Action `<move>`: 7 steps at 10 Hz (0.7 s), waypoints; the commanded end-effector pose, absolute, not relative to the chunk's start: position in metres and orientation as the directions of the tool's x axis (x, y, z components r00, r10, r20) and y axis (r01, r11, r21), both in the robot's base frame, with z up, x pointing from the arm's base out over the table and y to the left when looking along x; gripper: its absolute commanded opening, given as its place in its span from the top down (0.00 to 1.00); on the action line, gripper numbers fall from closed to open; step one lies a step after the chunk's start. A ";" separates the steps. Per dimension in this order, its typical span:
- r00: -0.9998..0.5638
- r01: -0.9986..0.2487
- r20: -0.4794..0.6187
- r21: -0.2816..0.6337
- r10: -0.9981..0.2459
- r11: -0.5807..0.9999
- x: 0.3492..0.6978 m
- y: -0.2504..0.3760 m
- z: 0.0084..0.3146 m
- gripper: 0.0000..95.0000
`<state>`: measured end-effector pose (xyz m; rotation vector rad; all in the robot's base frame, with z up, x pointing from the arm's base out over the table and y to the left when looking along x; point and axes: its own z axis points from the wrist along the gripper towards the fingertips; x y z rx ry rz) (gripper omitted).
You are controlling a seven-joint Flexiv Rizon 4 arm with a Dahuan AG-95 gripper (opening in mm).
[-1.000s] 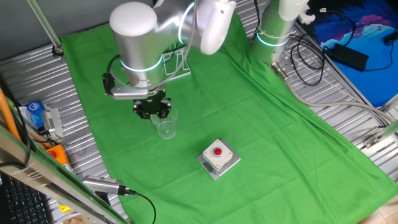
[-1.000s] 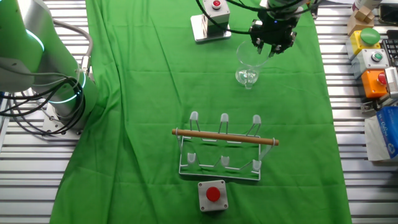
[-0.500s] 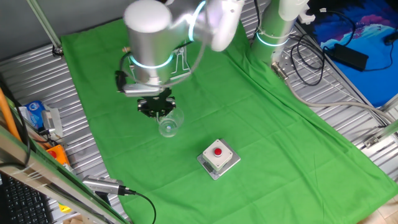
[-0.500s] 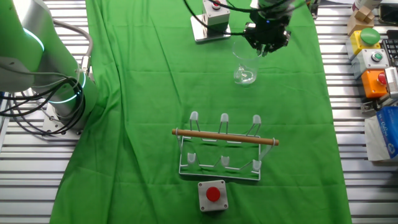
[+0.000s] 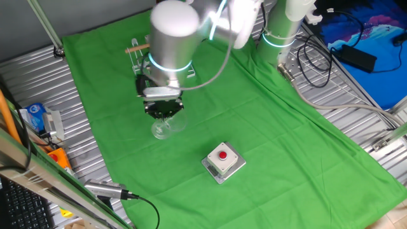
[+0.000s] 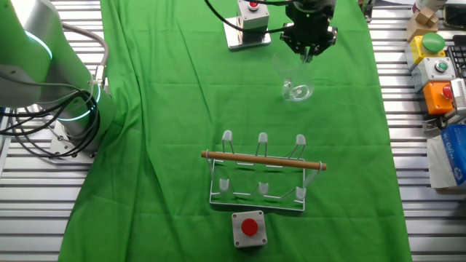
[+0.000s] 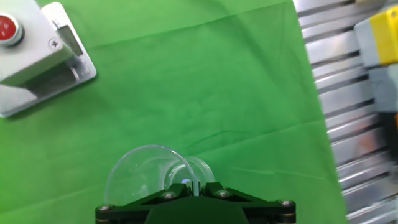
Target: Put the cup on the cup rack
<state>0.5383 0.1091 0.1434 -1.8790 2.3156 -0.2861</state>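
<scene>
Arm: I see one silver arm reaching in over the desk, its thick last link upright and the wrist pointing straight down.
Hand: my hand hangs below that link — black, fingers aimed downward.
Grip: the fingers are drawn close together, pinching the rim of the cup; in the hand view they meet right at the glass edge.
Height: I cannot tell.

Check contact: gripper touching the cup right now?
Touching. In the hand view the gripper fingers close on the cup rim; the other fixed view shows the cup hanging tilted from it.
</scene>
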 end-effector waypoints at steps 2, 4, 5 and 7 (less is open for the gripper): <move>-0.045 -0.916 0.067 -0.402 -0.997 0.014 0.550 0.096 0.166 1.00; -0.052 -0.911 0.060 -0.411 -0.997 0.023 0.549 0.092 0.167 1.00; -0.064 -0.905 0.054 -0.423 -0.996 0.036 0.547 0.087 0.161 1.00; -0.096 -0.915 0.034 -0.396 -0.995 0.075 0.547 0.085 0.156 1.00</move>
